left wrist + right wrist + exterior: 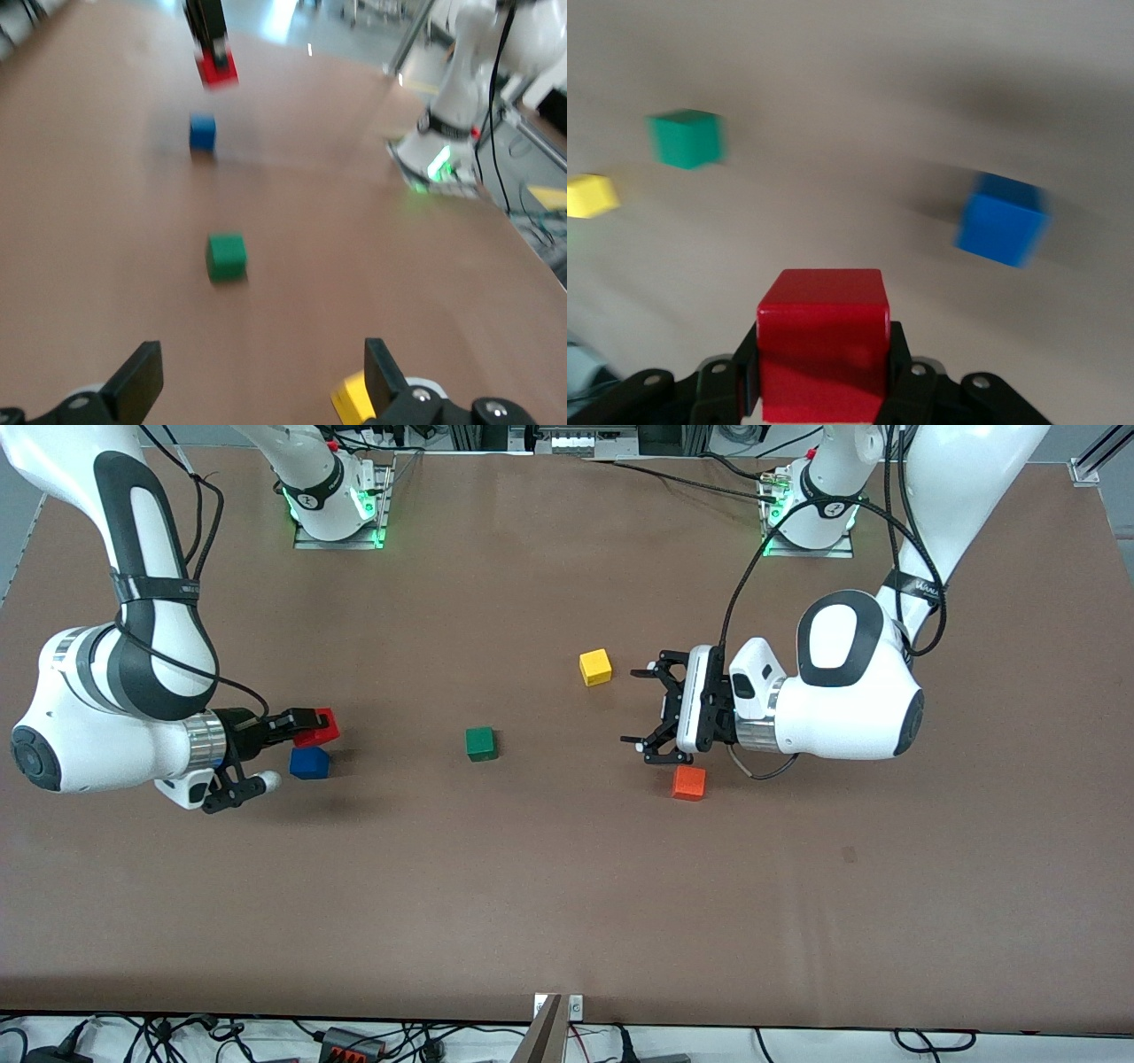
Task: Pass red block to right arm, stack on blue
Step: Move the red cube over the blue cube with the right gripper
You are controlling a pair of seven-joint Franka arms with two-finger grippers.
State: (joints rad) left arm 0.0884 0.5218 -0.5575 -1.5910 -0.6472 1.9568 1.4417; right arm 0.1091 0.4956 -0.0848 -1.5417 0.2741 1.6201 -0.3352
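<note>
My right gripper (303,726) is shut on the red block (319,729), holding it well above the table at the right arm's end. The blue cube (309,763) rests on the table right beside the held block, slightly off to one side and not touching it. In the right wrist view the red block (824,345) sits clamped between the black fingers, with the blue cube (1001,220) ahead and to one side. My left gripper (633,707) hovers open and empty near the table's middle. Its wrist view shows the red block (217,69) and the blue cube (202,132) far off.
A green cube (480,743) lies mid-table between the two grippers. A yellow cube (595,666) sits close to the left gripper, farther from the front camera. An orange cube (688,783) lies just under the left wrist, nearer the camera.
</note>
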